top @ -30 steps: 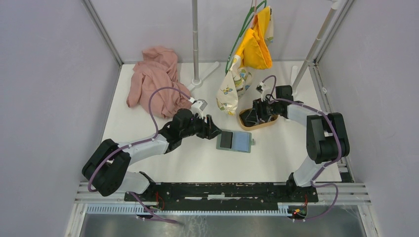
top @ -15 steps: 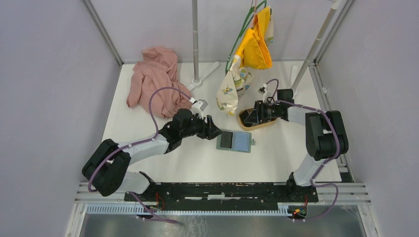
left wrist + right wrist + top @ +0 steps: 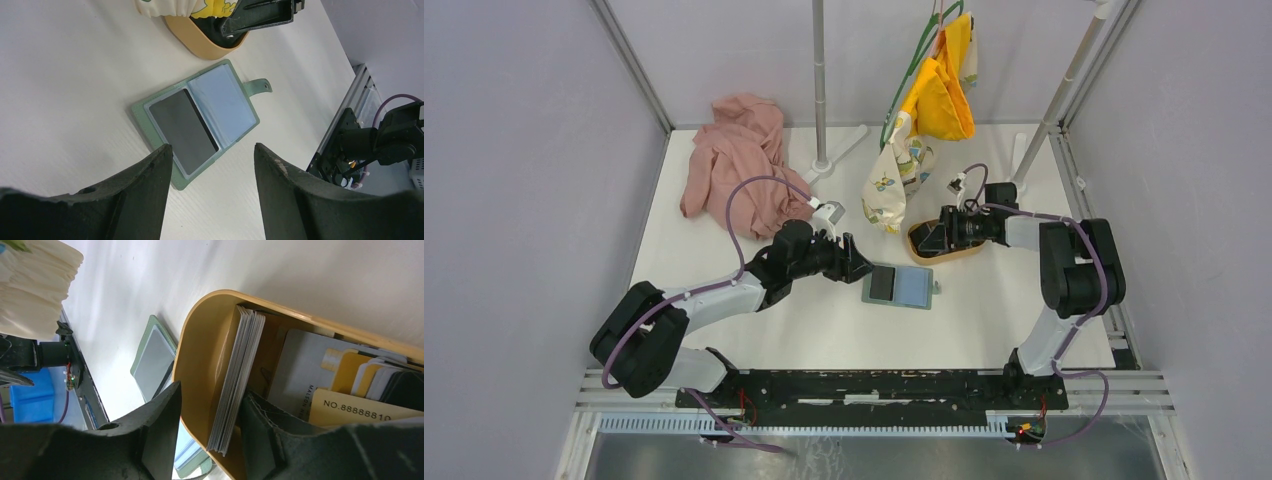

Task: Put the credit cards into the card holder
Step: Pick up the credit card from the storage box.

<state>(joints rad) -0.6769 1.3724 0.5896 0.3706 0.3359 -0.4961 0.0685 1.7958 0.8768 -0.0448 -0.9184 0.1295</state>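
1. The right gripper [image 3: 210, 400] has its jaws partly open and straddles one wall of the tray [image 3: 200, 330]. One finger is outside the wall. The other is inside, against a stack of credit cards [image 3: 237, 375] standing on edge. Whether the jaws actually press on wall and stack cannot be told.
2. The tray is oval and of light wood. In the right wrist view, loose cards [image 3: 300, 370] lie flat at 3 o'clock of the stack: grey, yellow, white and black.
3. The left gripper [image 3: 214, 150] has its jaws wide apart and holds nothing. It hovers well over the table [image 3: 824, 330].
4. The card holder [image 3: 200, 117] lies open and flat on the table, at 4 o'clock of the left gripper in the top view. One half shows a dark panel, the other a pale blue one. The tray sits near it, toward 1–2 o'clock, not touching.
5. A pink cloth [image 3: 734, 160] lies at 11 o'clock of the left gripper. A patterned cloth [image 3: 894, 185] hangs at 11 o'clock of the tray.
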